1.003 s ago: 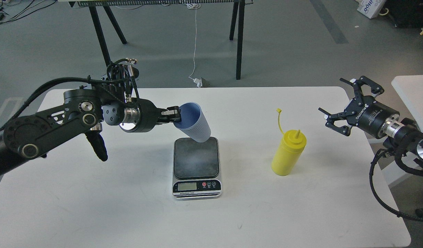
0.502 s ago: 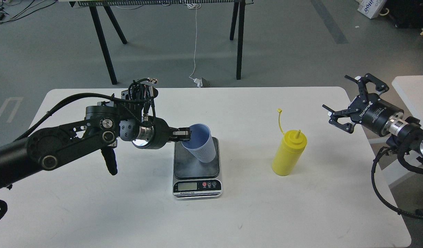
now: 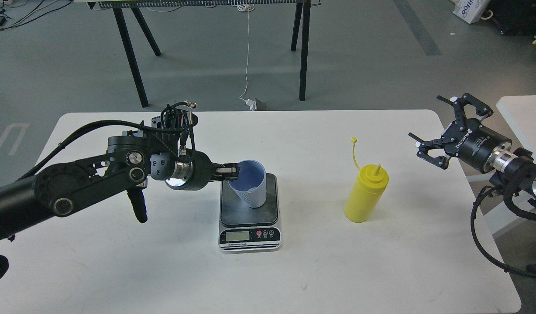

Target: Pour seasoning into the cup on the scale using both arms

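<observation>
The light-blue ribbed cup (image 3: pixel 252 187) stands nearly upright on the dark platform of the scale (image 3: pixel 249 226), at the table's middle. My left gripper (image 3: pixel 231 171) is shut on the cup's left rim. The yellow seasoning bottle (image 3: pixel 365 194) stands upright to the right of the scale, its cap strap sticking up. My right gripper (image 3: pixel 438 131) is open and empty, in the air near the table's right edge, well to the right of the bottle.
The white table (image 3: pixel 163 270) bears only the scale and bottle. A second white table (image 3: pixel 523 117) stands at the far right. Black trestle legs (image 3: pixel 303 52) stand on the floor behind, with a hanging white cable (image 3: pixel 247 56).
My left gripper has lowered the cup from above the scale onto the platform and tilted it upright. My right gripper has barely moved.
</observation>
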Motion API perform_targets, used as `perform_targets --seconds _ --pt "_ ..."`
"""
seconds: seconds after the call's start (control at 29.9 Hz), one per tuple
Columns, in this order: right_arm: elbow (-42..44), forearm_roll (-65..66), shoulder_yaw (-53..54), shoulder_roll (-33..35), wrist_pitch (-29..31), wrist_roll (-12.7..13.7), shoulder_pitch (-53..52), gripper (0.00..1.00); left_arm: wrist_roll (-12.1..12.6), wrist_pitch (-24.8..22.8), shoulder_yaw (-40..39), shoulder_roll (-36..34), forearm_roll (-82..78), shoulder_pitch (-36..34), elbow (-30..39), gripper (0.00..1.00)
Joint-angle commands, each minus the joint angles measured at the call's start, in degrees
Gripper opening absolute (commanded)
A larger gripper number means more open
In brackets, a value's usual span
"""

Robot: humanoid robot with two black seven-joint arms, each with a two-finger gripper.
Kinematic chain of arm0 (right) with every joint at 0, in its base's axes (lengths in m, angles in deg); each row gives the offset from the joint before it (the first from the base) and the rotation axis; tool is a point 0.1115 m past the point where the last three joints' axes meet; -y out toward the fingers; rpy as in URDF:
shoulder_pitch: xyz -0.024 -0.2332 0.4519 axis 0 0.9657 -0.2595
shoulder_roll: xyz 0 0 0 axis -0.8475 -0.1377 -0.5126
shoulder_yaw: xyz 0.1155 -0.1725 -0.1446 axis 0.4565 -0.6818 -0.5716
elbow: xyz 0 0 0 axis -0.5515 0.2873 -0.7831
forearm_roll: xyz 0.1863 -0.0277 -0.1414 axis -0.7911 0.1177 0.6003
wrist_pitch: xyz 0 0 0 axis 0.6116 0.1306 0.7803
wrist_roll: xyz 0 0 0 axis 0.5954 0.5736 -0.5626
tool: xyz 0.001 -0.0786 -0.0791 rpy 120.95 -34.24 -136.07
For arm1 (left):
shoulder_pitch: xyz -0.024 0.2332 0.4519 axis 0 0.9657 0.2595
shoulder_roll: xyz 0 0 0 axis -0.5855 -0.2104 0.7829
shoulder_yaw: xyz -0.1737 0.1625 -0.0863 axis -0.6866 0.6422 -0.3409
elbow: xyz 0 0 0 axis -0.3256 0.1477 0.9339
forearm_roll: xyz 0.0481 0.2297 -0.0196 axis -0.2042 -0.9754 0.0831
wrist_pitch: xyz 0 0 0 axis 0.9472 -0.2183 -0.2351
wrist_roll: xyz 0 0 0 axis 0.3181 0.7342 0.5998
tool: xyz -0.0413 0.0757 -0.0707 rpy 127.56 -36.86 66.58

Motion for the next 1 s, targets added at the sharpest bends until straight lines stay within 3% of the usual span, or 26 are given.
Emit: perform_targets --seconds 0.0,0.17,0.27,0.33,0.4,0.74,0.97 --pt "0.00 0.00 0.00 0.01 0.00 0.00 0.04 1.00 0.00 0.00 -0.09 0.11 0.10 0.00 -0.38 0.16" --pt "0.00 0.00 -0.09 0.01 0.00 0.00 0.04 1.00 0.00 0.00 -0.61 -0.59 0.98 -0.52 -0.47 0.22" --pt "0.00 0.00 -0.09 -0.08 0.00 0.00 0.04 1.00 0.00 0.00 -1.06 -0.94 1.42 -1.83 -0.82 0.34" --pt "0.00 0.00 -0.27 -0.08 0.00 0.00 0.04 1.00 0.00 0.00 -0.88 -1.73 2.56 -3.59 -2.05 0.48" --pt "0.00 0.00 -0.27 -0.16 0.00 0.00 0.13 1.00 0.00 0.00 -1.14 -1.91 3.53 -4.74 -3.28 0.72" --pt "0.00 0.00 -0.09 -0.52 0.00 0.09 -0.05 1.00 0.00 0.00 -1.49 -2.08 16.34 -15.18 -8.72 0.88" --pt "-0.27 0.09 -0.36 -0.08 0.00 1.06 -1.27 1.00 0.00 0.00 -2.99 -1.73 41.29 -27.32 -31.38 0.92"
